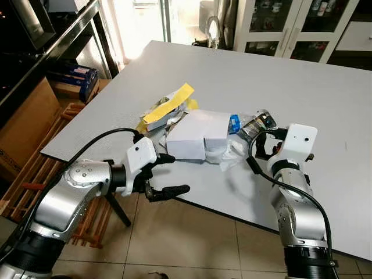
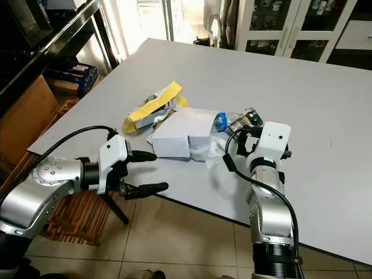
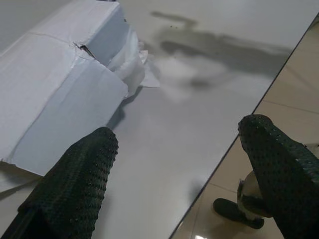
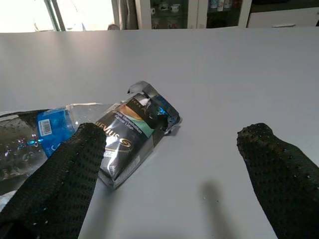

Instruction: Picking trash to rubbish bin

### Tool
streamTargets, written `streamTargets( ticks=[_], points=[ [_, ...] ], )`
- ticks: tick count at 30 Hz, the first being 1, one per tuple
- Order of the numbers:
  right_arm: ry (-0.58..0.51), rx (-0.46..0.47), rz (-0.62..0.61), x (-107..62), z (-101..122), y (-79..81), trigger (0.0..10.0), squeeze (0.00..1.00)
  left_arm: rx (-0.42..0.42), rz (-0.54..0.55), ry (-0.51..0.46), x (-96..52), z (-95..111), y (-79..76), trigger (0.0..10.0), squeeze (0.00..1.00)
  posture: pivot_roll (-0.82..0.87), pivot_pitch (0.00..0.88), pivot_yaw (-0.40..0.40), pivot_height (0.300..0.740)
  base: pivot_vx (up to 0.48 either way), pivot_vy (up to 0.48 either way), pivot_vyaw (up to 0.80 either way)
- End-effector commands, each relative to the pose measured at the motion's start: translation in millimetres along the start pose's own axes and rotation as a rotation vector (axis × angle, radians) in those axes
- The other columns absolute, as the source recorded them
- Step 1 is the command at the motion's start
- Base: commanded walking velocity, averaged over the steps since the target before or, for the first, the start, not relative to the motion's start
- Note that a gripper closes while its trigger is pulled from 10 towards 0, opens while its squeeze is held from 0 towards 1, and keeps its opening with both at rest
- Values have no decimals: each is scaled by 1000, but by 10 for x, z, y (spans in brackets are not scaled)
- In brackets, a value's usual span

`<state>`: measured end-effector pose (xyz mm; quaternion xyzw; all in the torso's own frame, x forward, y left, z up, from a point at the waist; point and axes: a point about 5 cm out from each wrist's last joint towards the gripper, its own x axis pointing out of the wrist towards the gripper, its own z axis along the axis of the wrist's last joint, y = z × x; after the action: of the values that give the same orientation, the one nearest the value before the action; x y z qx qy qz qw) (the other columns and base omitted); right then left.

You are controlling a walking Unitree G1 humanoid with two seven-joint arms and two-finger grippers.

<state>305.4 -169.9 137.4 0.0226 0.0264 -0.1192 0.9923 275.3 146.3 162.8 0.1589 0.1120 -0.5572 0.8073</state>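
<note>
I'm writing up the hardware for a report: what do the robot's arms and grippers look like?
Both arms are rounded silver metal segments with black joints and a loose black cable looping along each. Each wrist carries a white boxy housing. The left gripper and right gripper each have two long black fingers with dotted, textured pads.

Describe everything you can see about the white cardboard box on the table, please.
The white cardboard box is flat and rectangular, lying on its broad side near the front edge of the grey table. It looks like plain, unprinted card, torn open along one side. Crumpled white plastic sticks out beside it. A yellow strip and wrappers touch its far left corner; a plastic bottle lies at its right. The open left claw is near, apart.
</note>
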Motion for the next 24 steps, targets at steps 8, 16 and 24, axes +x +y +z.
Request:
streamTargets(
  ticks=[8,16,24],
  points=[
    [3,-22,-6,82,-12,42,10000,0,-103,5,-138,60,202,-31,10000,0,40,101,37,740,0,0,0],
    [-11,16,19,273,107,181,10000,0,-137,-25,-158,119,219,-105,10000,0,41,106,36,740,0,0,0],
    [36,101,36,480,185,432,10000,0,-154,-42,-154,107,257,-121,10000,0,60,120,38,740,0,0,0]
  ],
)
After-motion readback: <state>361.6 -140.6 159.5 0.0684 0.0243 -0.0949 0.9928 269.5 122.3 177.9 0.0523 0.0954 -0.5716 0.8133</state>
